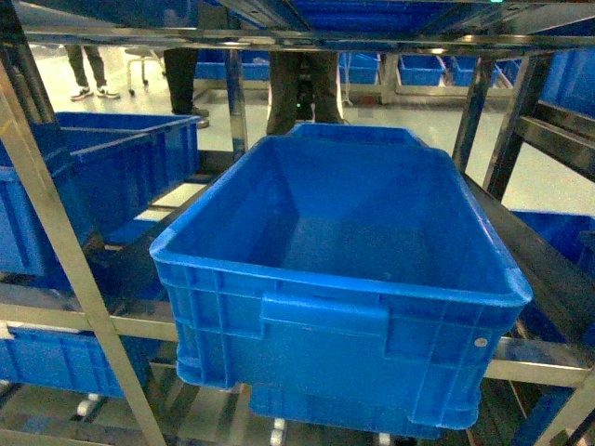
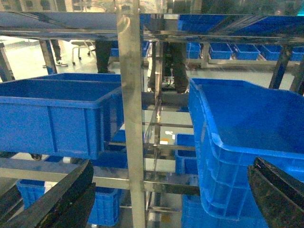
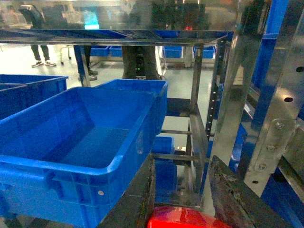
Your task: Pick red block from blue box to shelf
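Right gripper (image 3: 183,199): two dark fingers (image 3: 232,199) at the bottom edge of the right wrist view, closed around the red block (image 3: 183,219). Only the block's glossy top shows, at the very foot of the frame between the fingers. Gripper not visible in the head view.

Left gripper (image 2: 166,194): fingers spread wide, one at each lower corner of the left wrist view, nothing between them. Idle, facing a steel upright (image 2: 130,114).

Dark blue crate (image 1: 344,279): ribbed, with a handle ledge on its near wall, resting on the shelf (image 1: 74,269) directly ahead of the robot. Interior appears empty in the head and right wrist views. It lies beyond and to the left of the right gripper.

Second dark blue crate (image 2: 52,114): on the same tier, to the left, beyond the upright.

Further crates on lower tiers and in the background; people's legs (image 1: 297,84) standing behind the rack.

Blue box: the turquoise bin is not in any view.

Progress: pick judged complete, since the block is in hand and away from its bin. Robot stands at the shelf. Remaining: carry the block over the tier, apparently into the crate ahead, and release.
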{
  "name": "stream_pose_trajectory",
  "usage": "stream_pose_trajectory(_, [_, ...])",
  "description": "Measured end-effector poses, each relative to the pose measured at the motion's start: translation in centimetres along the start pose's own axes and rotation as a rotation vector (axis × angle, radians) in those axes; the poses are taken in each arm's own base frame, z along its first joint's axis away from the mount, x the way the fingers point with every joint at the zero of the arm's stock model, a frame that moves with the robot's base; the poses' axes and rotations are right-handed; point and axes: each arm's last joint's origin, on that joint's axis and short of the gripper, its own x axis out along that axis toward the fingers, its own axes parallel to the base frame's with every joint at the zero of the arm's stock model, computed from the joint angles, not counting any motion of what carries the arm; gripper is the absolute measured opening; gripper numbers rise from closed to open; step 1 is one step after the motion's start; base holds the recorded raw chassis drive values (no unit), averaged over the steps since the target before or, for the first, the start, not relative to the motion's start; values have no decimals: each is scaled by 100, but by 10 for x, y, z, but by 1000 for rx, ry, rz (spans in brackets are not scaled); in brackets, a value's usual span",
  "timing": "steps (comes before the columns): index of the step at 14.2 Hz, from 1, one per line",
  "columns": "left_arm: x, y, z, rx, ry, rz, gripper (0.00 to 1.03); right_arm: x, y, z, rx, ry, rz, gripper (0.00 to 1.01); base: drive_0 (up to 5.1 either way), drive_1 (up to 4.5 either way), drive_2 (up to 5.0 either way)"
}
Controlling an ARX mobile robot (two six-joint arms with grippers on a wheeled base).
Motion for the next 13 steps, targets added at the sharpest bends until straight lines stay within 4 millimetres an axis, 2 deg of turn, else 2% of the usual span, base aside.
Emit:
stream_pose_trajectory(8, [0,0,0,0,0,0,98,0,0,0,0,0,0,28,0,0,0])
stream_pose_trajectory(11, [0,0,0,0,-1,0,98,0,0,0,0,-1,0,28,2,429,-425])
stream_pose_trajectory(13, [0,0,0,0,-3,0,98,0,0,0,0,-2,0,28,0,0,0])
